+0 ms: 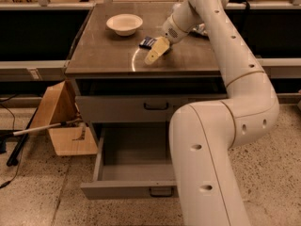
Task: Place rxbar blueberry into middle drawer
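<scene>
Camera view: tan gripper sits low over the brown cabinet top, just beside the dark blue flat rxbar blueberry lying there. Spread or pinched: can't tell. The wide grey metal middle drawer is pulled out below.

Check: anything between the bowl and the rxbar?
Nothing: only bare countertop between bowl and rxbar in the camera view. The gripper is on the rxbar's other side, touching or nearly.
</scene>
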